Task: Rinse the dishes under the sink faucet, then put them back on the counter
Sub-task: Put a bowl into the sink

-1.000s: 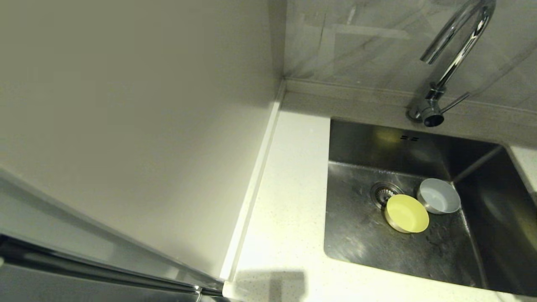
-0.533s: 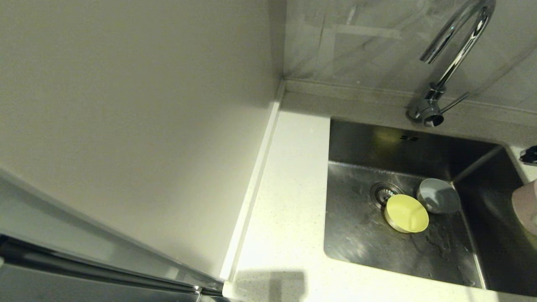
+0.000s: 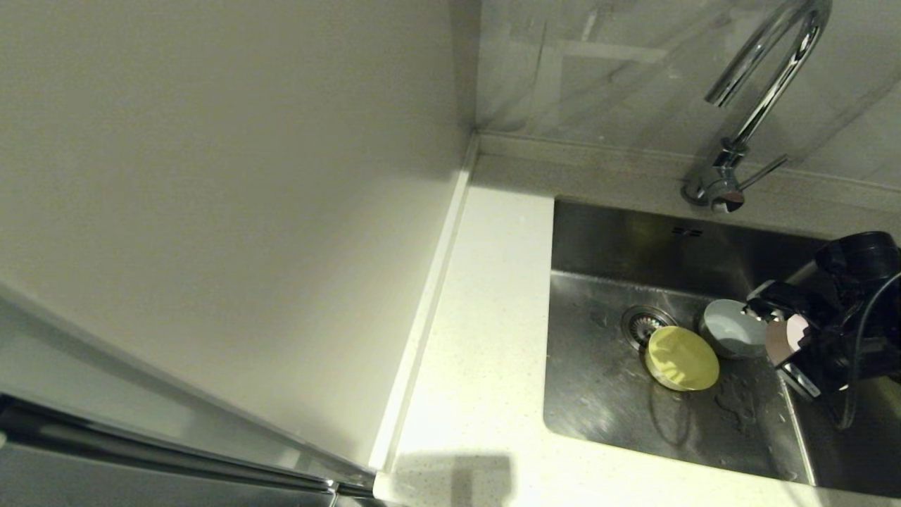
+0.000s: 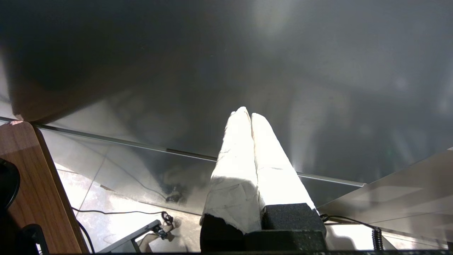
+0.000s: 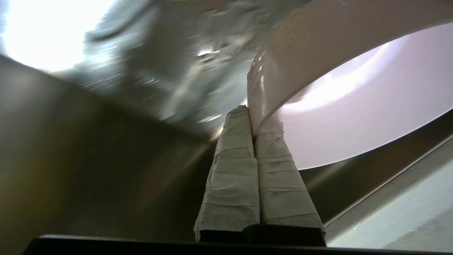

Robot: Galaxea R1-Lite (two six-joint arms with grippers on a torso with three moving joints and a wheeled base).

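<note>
A yellow-green bowl (image 3: 681, 358) lies in the sink (image 3: 605, 394) beside the drain (image 3: 643, 324), with a grey-blue bowl (image 3: 732, 327) just behind it. My right gripper (image 3: 773, 331) hangs over the sink's right side, shut on the rim of a pale pink bowl (image 3: 787, 336). In the right wrist view the gripper (image 5: 250, 112) pinches the pink bowl's (image 5: 354, 117) wall between its taped fingers. The chrome faucet (image 3: 757, 105) stands behind the sink. My left gripper (image 4: 246, 114) is shut and empty, parked away from the sink.
The white speckled counter (image 3: 486, 338) runs along the sink's left and front. An off-white wall panel (image 3: 211, 211) rises on the left. Water drops wet the sink floor (image 3: 735, 405) near the bowls.
My right arm has come in from the right edge over the sink, carrying the pink bowl leftward toward the grey-blue bowl. The two bowls in the sink have not moved.
</note>
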